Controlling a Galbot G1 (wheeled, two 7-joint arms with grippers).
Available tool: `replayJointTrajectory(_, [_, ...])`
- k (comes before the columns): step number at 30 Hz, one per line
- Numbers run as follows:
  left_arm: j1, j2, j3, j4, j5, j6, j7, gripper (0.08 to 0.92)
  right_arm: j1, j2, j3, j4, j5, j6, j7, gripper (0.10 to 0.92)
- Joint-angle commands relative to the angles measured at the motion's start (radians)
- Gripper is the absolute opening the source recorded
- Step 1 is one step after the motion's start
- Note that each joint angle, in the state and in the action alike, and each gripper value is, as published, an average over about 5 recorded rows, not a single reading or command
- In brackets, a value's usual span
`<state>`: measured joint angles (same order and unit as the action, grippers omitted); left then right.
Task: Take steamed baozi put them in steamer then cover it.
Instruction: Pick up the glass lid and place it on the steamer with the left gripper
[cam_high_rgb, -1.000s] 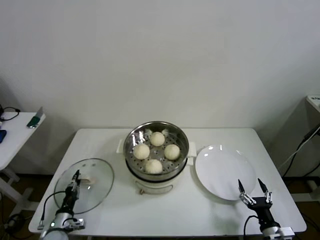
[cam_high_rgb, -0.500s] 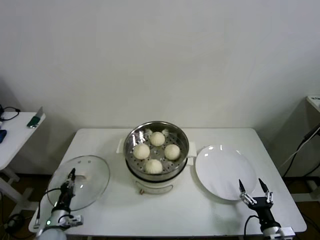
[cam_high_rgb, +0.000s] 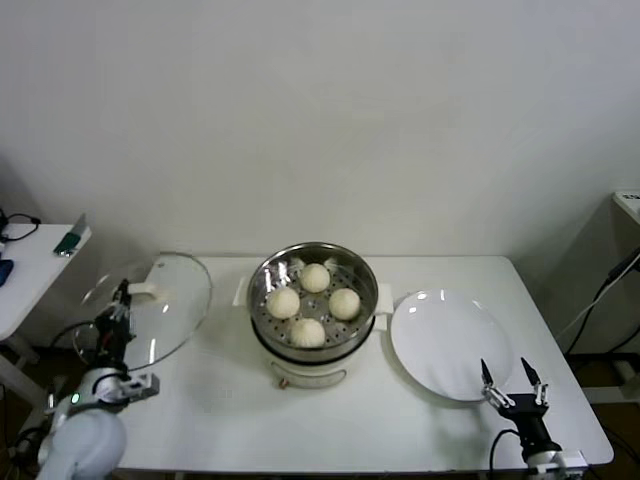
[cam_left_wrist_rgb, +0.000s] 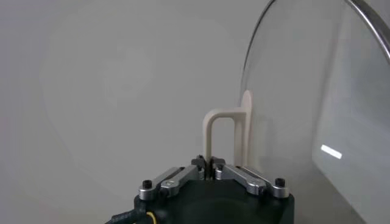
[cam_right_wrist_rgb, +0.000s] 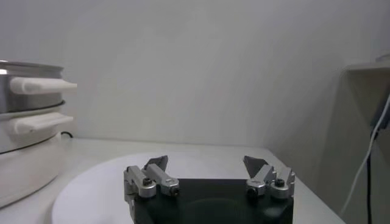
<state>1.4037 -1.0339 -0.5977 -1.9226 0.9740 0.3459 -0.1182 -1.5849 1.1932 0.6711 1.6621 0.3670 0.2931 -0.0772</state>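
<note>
right gripper (cam_high_rgb: 511, 382) is idling at the near right corner of the white table (cam_high_rgb: 420, 430), jaws standing wide apart and gripping nothing, its fingertips reaching over the near rim of the flat white plate (cam_high_rgb: 445, 340); the right wrist view is showing the same spread fingers (cam_right_wrist_rgb: 155, 165) above the plate (cam_right_wrist_rgb: 97, 189), with the steamer's side handles off to one side. left gripper (cam_high_rgb: 118, 300) is hovering at the table's left edge, jaws clamped together on the cream-white bar handle of the cover (cam_high_rgb: 160, 315), which is hanging tilted in the air, clear of the tabletop and well apart from the pot; the left wrist view is showing the handle pinched between the fingers, with the cover (cam_left_wrist_rgb: 317, 109) beside it. at table centre the steamer (cam_high_rgb: 313, 262) is sitting uncovered on its cream-white base, just beside the plate. four steamed baozi (cam_high_rgb: 308, 331) are lying in the perforated basket, set in a diamond. farther left, a small side table (cam_high_rgb: 30, 270) is carrying a few dark items.
</note>
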Motion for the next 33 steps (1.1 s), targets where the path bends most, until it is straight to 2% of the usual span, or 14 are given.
replayJointTrajectory(1, [-0.077,0.054,0.149,-0.258,0.022,0.263,0.183,0.14,0.001,-0.004,-0.009,-0.003,-0.023,-0.005,0.019,0.823])
replayJointTrajectory(9, [-0.248,-0.107,0.48,-0.254,0.348,0.377,0.357,0.14,0.026,-0.005,-0.023,-0.018,-0.022,-0.003,0.026,0.823])
replayJointTrajectory(16, [-0.388,-0.264,0.663,-0.167,0.577,0.418,0.48,0.14,0.042,-0.008,-0.024,-0.036,-0.015,0.001,0.031,0.823])
replayJointTrajectory(27, [-0.419,-0.456,0.768,-0.015,0.676,0.409,0.47,0.14,0.049,-0.009,-0.011,-0.046,0.017,0.014,0.036,0.823])
replayJointTrajectory(33, [-0.416,-0.505,0.772,0.069,0.682,0.41,0.443,0.14,0.049,-0.007,-0.007,-0.044,0.021,0.019,0.037,0.823])
